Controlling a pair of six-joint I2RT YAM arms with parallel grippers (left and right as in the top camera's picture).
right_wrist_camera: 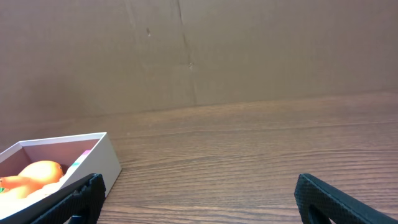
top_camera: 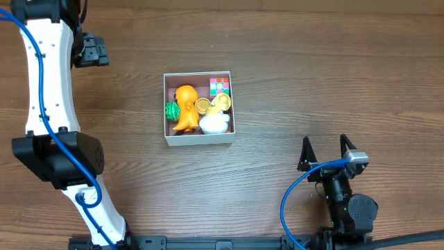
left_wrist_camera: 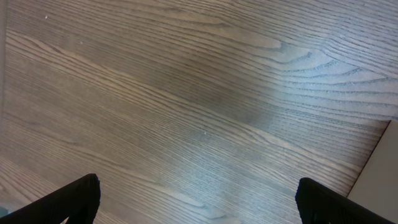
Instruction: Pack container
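Container at mid-table, holding a cluster of small toys with a puzzle cube in its far right corner; left gripper well apart behind-left, right gripper before-right.

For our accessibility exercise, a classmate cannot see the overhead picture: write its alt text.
A square white-walled container holding small toys, the largest an orange toy, sits on the wooden table. Both end effectors are open, apart from it: the left end effector top left, the right end effector bottom right.
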